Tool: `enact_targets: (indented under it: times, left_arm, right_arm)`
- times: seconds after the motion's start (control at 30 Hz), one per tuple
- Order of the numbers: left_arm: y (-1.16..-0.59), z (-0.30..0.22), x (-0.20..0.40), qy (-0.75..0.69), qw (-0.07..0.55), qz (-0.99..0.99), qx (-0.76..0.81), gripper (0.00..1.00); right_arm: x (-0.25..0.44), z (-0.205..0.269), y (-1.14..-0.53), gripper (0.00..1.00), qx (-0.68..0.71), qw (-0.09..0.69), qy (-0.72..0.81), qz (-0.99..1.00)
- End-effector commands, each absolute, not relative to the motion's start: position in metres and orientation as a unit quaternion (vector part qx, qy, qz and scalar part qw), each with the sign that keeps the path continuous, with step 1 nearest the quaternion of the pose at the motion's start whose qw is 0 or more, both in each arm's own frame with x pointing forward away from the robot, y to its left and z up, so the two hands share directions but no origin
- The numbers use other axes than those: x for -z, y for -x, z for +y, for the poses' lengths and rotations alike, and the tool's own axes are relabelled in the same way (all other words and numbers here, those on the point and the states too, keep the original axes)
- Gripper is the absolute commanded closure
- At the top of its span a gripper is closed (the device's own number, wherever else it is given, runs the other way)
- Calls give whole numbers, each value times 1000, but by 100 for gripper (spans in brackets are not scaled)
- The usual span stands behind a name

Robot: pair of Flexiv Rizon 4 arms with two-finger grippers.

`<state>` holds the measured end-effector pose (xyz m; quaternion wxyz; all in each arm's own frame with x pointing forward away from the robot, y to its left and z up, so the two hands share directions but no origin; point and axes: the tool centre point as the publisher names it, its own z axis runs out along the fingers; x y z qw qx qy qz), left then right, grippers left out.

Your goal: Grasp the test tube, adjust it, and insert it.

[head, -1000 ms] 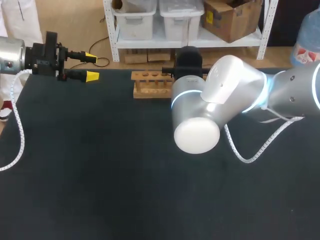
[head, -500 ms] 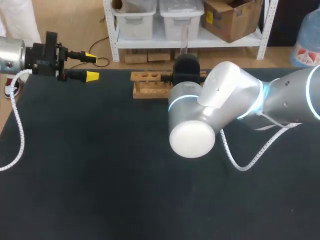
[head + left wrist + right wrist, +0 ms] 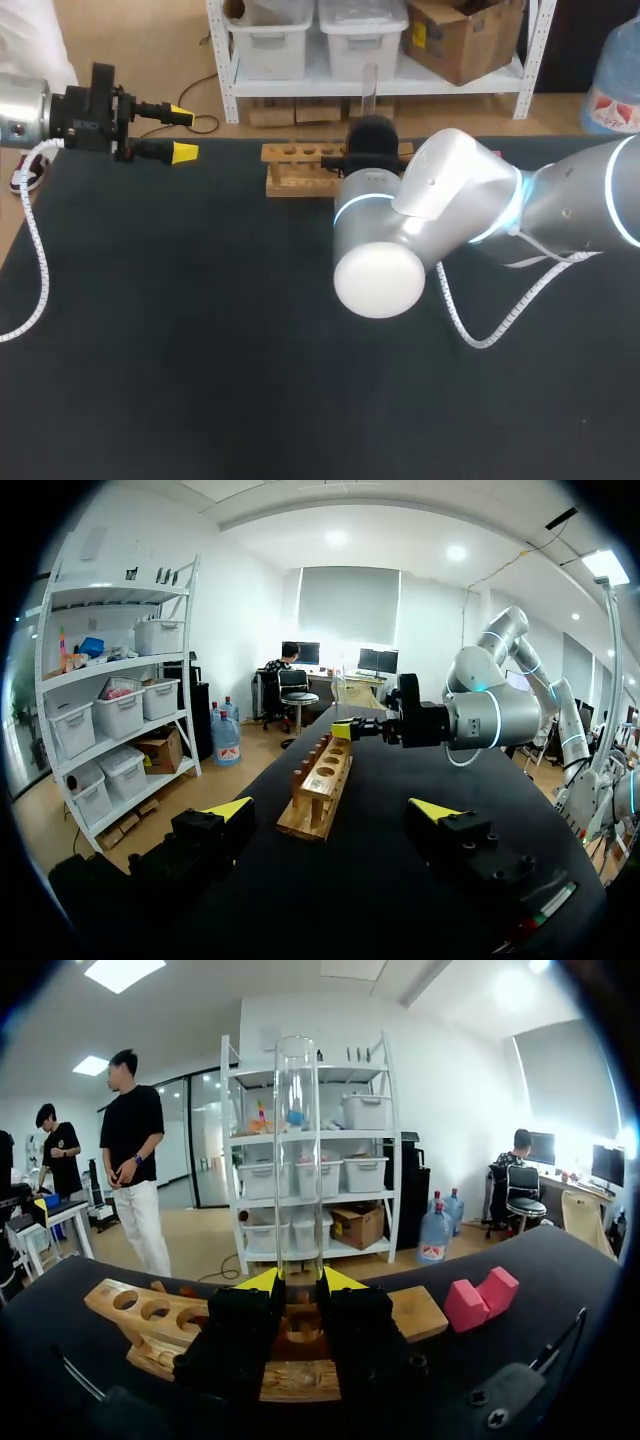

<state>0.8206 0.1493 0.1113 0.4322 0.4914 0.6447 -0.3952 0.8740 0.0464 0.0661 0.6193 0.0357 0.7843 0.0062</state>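
Between the yellow tips of the right hand [image 3: 298, 1282], clamped from both sides: test tube [image 3: 297, 1150], upright over the wooden rack [image 3: 150, 1318]. Seen from the head view only as a tip above the right arm [image 3: 430, 215], grip hidden. Near the rack's end, pink block [image 3: 480, 1298], right wrist view only. At the far left edge of the bench [image 3: 200, 350], left hand [image 3: 182, 133], fingers apart, well apart from the rack.

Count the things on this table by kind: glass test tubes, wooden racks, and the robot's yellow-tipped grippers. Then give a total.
Clear glass test tube: 1, held upright in the right gripper
Wooden rack with round holes: 1
Yellow-tipped two-finger grippers: 2, the left gripper open and holding nothing
Total: 4
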Motion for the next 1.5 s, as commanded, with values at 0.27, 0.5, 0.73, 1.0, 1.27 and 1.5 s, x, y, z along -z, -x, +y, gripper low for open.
enact_targets:
  times: [0.27, 0.5, 0.73, 1.0, 1.27, 1.5]
  left_arm:
    - [-821, 150, -110, -492, 434, 643, 395, 0]
    - [-821, 150, -110, -492, 434, 643, 395, 0]
    - [-821, 150, -110, -492, 434, 643, 395, 0]
    - [-821, 150, -110, -492, 434, 643, 395, 0]
    - [-821, 150, -110, -492, 434, 643, 395, 0]
    - [-821, 150, -110, -492, 434, 643, 395, 0]
  right_arm:
    - [-64, 47, -870, 57, -4, 615, -34, 787]
    - [-66, 47, -869, 54, -2, 616, -35, 787]
    - [-77, 49, -862, 0, -7, 614, -29, 789]
    - [-94, 50, -839, 0, -35, 598, -2, 801]
    - [-109, 41, -818, 0, -85, 569, 20, 817]
    - [-120, 39, -805, 0, -118, 559, 57, 819]
